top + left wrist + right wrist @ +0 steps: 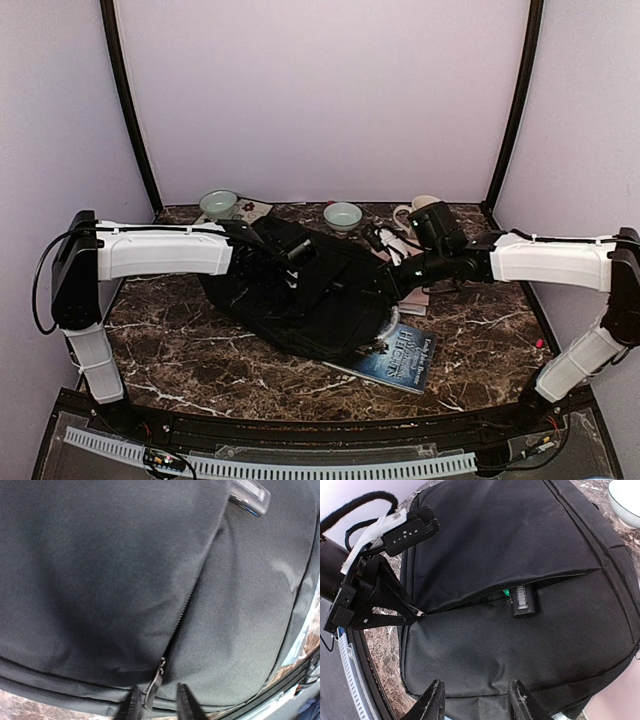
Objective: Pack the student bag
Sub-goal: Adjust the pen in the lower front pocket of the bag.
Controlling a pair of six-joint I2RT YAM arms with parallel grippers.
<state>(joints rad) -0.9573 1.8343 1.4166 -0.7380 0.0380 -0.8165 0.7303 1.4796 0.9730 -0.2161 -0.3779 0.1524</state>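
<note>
Left wrist view: left gripper [159, 706] jaws released, zipper pull [154, 687] loose between them. Student bag [100, 580] lies flat beneath. Right gripper [477, 700] parted, empty. Beyond it the pocket [485, 597] gapes, a black labelled device [524, 601] protruding. Zipping remains, I judge; a book [400, 358] is unpacked.

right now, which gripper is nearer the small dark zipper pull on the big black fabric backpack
Left. The left gripper straddles the zipper pull; the right gripper hovers over the backpack's opposite side.
</note>
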